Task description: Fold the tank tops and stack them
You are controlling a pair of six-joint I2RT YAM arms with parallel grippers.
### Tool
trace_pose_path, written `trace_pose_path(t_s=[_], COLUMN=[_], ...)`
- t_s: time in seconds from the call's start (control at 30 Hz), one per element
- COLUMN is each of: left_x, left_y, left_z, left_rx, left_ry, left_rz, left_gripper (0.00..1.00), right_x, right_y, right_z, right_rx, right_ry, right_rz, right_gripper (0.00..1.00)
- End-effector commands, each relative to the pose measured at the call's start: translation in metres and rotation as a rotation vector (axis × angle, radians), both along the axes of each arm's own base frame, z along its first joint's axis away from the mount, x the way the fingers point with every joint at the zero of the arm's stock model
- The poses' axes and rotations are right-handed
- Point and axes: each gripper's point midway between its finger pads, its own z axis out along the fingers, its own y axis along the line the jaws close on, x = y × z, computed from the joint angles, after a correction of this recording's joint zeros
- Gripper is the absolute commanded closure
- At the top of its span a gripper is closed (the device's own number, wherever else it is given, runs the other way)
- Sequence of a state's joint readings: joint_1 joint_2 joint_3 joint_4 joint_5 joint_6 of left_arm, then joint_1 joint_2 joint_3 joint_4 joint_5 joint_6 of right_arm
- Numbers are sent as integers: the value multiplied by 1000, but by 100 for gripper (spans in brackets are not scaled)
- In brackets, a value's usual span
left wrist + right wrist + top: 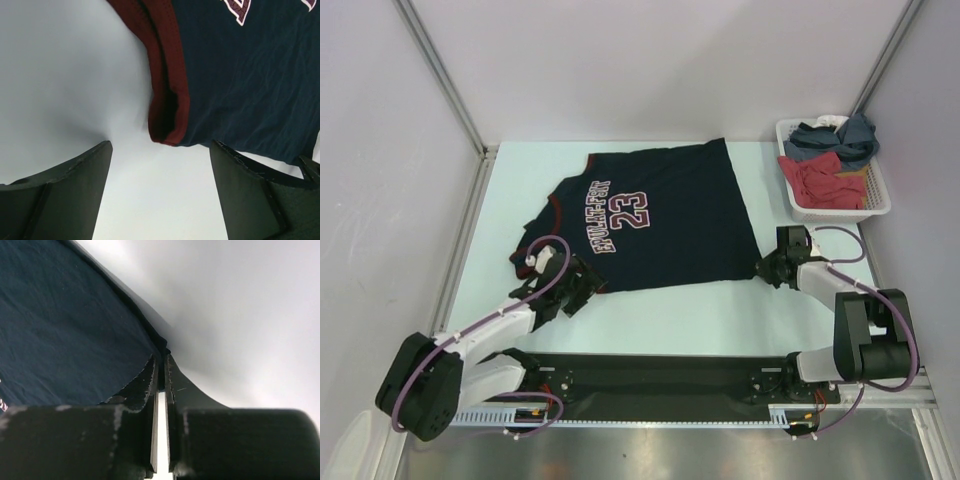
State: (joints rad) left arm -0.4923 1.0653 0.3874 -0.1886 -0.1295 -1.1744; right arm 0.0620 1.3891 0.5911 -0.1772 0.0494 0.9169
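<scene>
Top external: tank top (665, 215) flat
Left tool (160, 145): wide, at its 8 o'clock
Right tool (161, 357): pinching its 4 o'clock corner

The top external camera looks down on the whole navy tank top (660, 215) from high on its near side. Both wrist cameras share it at close range: left at its maroon-trimmed edge, right apparently at its hem corner.

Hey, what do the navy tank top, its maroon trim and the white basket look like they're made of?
Navy tank top: soft matte knit or woven cloth, judging by its fine wrinkles. Maroon trim: a finely textured fabric band, possibly mesh. Basket: probably white moulded plastic, given its rigid slotted walls.
</scene>
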Motion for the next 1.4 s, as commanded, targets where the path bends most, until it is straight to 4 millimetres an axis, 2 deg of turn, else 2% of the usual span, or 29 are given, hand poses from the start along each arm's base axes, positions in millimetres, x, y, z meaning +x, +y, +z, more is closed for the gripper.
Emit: trace_pose_path(t_s=[0.0, 0.03, 0.1, 0.2, 0.23, 0.3, 0.33, 0.43, 0.47, 0.53, 0.6, 0.63, 0.7, 0.73, 0.97, 1.07, 1.23, 1.3, 1.37], left_x=[11, 10, 9, 9, 7, 9, 10, 10, 9, 6, 5, -4, -8, -17, -40, -43, -33, -28, -18], left_y=[-8, -9, -10, -12, -12, -16, -19, -25, -26, -29, -29, -25, -23, -24, -25, -20, -17, -16, -14], left_z=[6, 5, 2, 1, -2, -2, -2, -3, -6, -6, -5, -9, -4, -6, 13, 23, 44, 49, 57], left_rx=[-25, -25, -31, -48, -50, -57, -61, -60, -52, -44, -34, -9, -7, 6, -31, -18, -24, -14, -2], left_ry=[-15, -10, 7, -2, -2, -8, -15, -9, 0, 6, 13, 47, 45, 58, 36, 28, -34, -49, -63], left_rz=[47, 57, 93, 125, 127, 129, 122, 100, 93, 77, 74, 71, 78, 62, 5, 0, 25, 21, 26], left_gripper=[15, 22, 27, 44, 52, 59, 65, 74, 80, 100, 100, 100, 100, 100, 100, 100, 100, 100, 100], right_x=[-7, -9, -9, -10, -11, -13, -15, -19, -22, -26, -28, -31, -40, -44, -75, -79, -68, -57, -47], right_y=[-16, -17, -19, -21, -21, -22, -22, -25, -25, -27, -30, -31, -35, -36, -34, -34, -34, -33, -31], right_z=[1, 1, 5, 6, 7, 7, 9, 12, 11, 15, 18, 18, 20, 20, 29, 43, 71, 84, 88], right_rx=[-76, -83, -90, -99, -102, -108, -111, -121, -123, -131, -148, -155, -176, -184, -171, -171, -177, -182, -182], right_ry=[-2, -2, -13, -11, -13, -10, -14, -28, -27, -30, -32, -27, -11, -2, -3, -43, -129, -161, -165], right_rz=[-51, -50, -55, -55, -54, -55, -55, -58, -59, -59, -56, -53, -55, -53, -26, -24, -21, -9, 10], right_gripper=[99, 99, 99, 100, 100, 100, 100, 100, 100, 100, 100, 100, 100, 100, 100, 100, 100, 100, 100])
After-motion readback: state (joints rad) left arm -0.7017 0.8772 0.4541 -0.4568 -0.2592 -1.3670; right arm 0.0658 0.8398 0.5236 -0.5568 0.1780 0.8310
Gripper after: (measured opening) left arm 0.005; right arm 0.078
